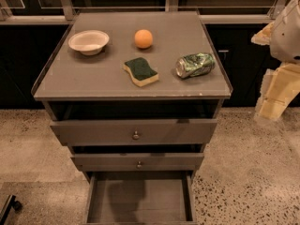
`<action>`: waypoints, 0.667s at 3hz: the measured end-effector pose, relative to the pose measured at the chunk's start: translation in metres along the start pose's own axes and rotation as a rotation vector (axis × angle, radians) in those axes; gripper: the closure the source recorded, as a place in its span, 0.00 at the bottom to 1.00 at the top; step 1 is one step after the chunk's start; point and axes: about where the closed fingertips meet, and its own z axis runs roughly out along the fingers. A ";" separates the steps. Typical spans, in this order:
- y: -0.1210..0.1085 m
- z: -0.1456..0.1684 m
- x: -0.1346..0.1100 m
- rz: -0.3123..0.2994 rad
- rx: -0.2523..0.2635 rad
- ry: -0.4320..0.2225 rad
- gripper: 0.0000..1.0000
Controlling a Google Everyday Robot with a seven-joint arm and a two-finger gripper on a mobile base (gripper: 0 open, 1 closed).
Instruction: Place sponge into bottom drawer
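— Where's the sponge [140,71] relative to the gripper [276,95]?

— Lower centre of the desk [84,81], green side up; the gripper hangs at the right edge of the frame, off the desk and well apart, so the sponge lies to its left; whether the gripper is open or closed I cannot tell, nor see anything held in it.

— Long axis?

— Roughly left to right, the right end tipped toward the lower frame.

— What's in the way?

— The crushed can [195,65] lies on the desk between gripper and sponge; I'd judge a reach needs to go over it; the orange ball [143,38] sits just above the sponge, the bowl [88,41] at upper left.

— And the bottom drawer [140,203]?

— Pulled open at bottom centre, below the sponge; the two upper drawers [135,131] jut slightly above it.
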 end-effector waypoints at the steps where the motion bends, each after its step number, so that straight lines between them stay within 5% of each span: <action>1: 0.000 0.000 0.000 0.000 0.000 0.000 0.00; 2: -0.006 0.003 -0.006 -0.006 0.001 -0.027 0.00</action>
